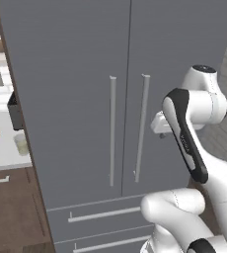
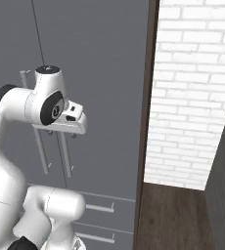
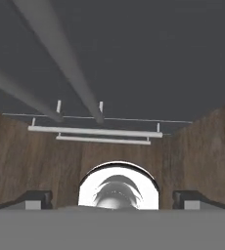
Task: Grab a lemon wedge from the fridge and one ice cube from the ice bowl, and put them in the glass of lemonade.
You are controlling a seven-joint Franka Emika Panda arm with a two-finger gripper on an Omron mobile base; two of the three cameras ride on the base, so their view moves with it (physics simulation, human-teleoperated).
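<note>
With both doors of the fridge (image 1: pixel 86 99) shut and the lemon wedge presumably hidden inside, the gripper (image 3: pixel 112 199) is hanging empty with jaws spread wide just beside the right handle (image 1: pixel 141 127), while the lemonade glass (image 1: pixel 21 145) is standing far to the left.

I look down the grey front of the fridge (image 3: pixel 148 53). Its 2 long door handles (image 3: pixel 60 58) run from 10 and 11 o'clock toward the centre, ending side by side. Just below their ends, 2 horizontal drawer handles (image 3: pixel 95 132) lie 1 above the other. Brown wood floor (image 3: pixel 202 151) fills 3 and 9 o'clock. My gripper (image 3: pixel 112 200) sits at 6 o'clock, fingertips (image 3: pixel 36 197) spread wide, nothing between them.
</note>
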